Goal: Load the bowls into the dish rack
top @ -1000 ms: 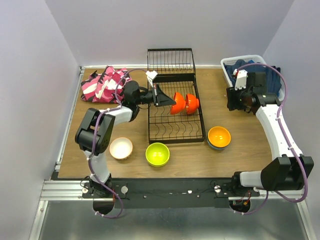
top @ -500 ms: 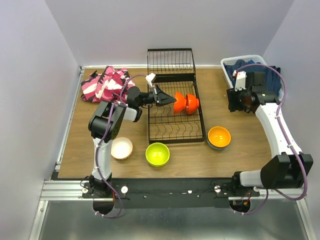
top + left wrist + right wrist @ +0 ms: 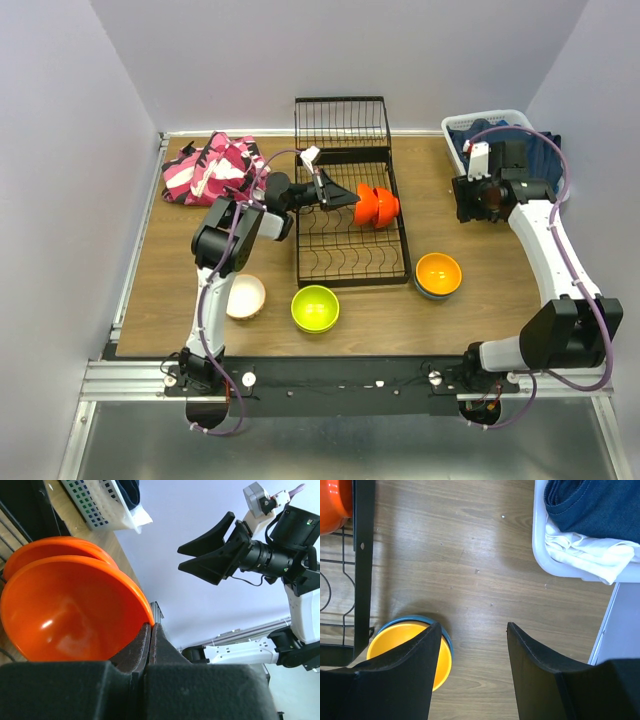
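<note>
The black wire dish rack point(image 3: 345, 255) stands at mid-table. Two red-orange bowls stand on edge in it, close together: the near one point(image 3: 366, 205) and one behind it point(image 3: 387, 205). My left gripper point(image 3: 345, 197) is shut on the rim of the near red-orange bowl point(image 3: 70, 615), its fingertips point(image 3: 150, 630) pinched at the edge. An orange bowl nested in a blue bowl point(image 3: 438, 273) sits right of the rack, also in the right wrist view point(image 3: 407, 652). A lime green bowl point(image 3: 315, 308) and a cream-white bowl point(image 3: 245, 297) sit in front. My right gripper point(image 3: 474, 630) is open and empty above bare table.
A pink striped cloth point(image 3: 210, 168) lies at the back left. A white laundry basket point(image 3: 455, 130) with blue jeans stands at the back right, close beside my right gripper point(image 3: 470, 200). The rack's upright wire section point(image 3: 342, 122) rises at the back.
My left gripper has moved right with the red-orange bowl, bringing it up against the second one. The left elbow has swung right. The right arm has barely moved.
</note>
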You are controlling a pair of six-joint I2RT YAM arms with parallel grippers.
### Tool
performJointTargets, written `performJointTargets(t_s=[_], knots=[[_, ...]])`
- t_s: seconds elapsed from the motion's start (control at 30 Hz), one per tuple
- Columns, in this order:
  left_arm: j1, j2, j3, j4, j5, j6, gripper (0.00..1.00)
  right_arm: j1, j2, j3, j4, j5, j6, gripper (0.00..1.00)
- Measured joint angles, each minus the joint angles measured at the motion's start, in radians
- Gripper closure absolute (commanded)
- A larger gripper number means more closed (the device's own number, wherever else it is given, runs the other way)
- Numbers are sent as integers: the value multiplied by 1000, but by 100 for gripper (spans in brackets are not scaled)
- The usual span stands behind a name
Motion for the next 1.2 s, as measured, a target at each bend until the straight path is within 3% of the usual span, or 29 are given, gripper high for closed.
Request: performJointTargets(t_s=[0.6, 1.2], knots=[[-45, 114, 104, 48, -30, -103, 100, 0, 56, 37, -4, 19, -3, 37], [-38, 139, 89, 91, -96, -262, 100, 0, 107, 78, -9, 19, -3, 37]])
